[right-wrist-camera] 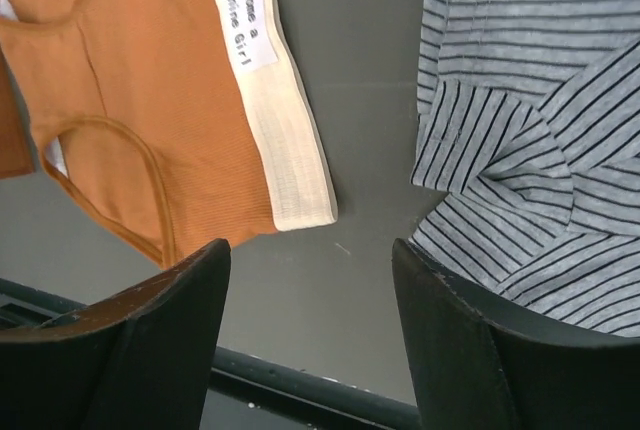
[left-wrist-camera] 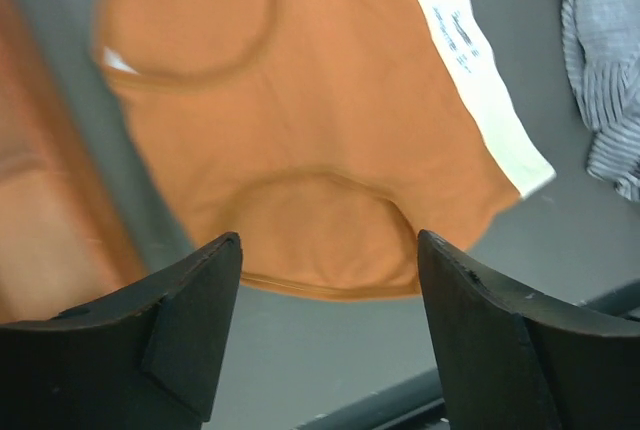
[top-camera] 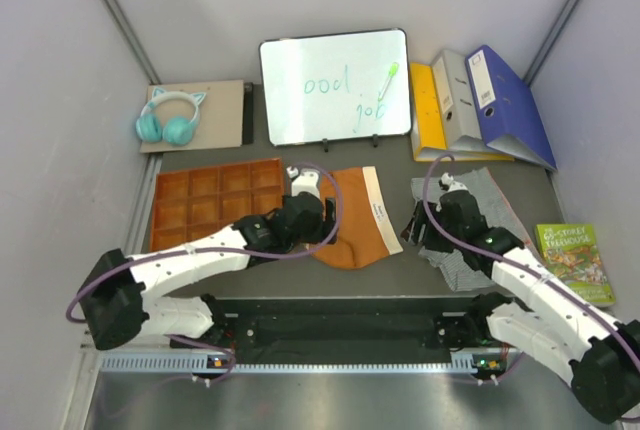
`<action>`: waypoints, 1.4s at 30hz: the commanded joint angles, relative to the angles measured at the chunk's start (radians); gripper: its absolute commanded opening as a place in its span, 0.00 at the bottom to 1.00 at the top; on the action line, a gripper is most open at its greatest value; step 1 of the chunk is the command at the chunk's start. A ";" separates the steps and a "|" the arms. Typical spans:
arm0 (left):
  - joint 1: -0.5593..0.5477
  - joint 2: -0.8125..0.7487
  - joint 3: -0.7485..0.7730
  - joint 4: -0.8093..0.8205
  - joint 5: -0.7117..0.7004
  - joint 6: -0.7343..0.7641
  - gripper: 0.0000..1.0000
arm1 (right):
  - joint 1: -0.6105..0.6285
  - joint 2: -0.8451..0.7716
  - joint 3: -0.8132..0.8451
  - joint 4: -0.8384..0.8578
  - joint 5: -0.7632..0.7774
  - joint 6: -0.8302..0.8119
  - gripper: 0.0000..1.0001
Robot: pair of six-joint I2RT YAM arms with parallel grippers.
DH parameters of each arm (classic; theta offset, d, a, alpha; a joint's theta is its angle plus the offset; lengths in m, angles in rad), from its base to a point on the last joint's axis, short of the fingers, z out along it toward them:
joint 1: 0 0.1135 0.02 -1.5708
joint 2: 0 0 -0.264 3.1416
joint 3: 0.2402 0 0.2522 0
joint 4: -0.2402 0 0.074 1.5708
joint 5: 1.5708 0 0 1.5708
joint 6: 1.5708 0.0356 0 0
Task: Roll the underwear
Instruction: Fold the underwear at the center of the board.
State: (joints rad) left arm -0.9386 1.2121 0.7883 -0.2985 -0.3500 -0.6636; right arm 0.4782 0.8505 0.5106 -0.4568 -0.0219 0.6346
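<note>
We see the left gripper (left-wrist-camera: pixel 328 242) spread wide above the orange briefs (left-wrist-camera: pixel 300 100); the right gripper (right-wrist-camera: pixel 310 247) gapes beside the striped boxers (right-wrist-camera: pixel 540 100). Both lie unrolled.

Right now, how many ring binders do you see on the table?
3, side by side at the back right corner: a yellow binder on the left, a grey binder in the middle, a blue binder on the right. Another could be hidden behind them.
</note>
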 commanded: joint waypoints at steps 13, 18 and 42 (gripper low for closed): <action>-0.141 0.293 0.055 0.289 0.100 -0.108 0.67 | 0.085 0.140 -0.050 0.109 0.027 0.108 0.57; -0.161 0.342 0.065 0.332 0.109 -0.093 0.63 | 0.091 0.177 -0.063 0.153 0.002 0.116 0.54; -0.215 0.409 -0.023 0.453 0.169 0.016 0.58 | 0.097 0.271 -0.073 0.230 -0.029 0.123 0.33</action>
State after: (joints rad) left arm -1.1419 1.6310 0.7799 0.1108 -0.1902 -0.6846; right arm 0.5610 1.1122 0.4450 -0.2726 -0.0345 0.7555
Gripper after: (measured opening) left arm 0.582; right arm 0.355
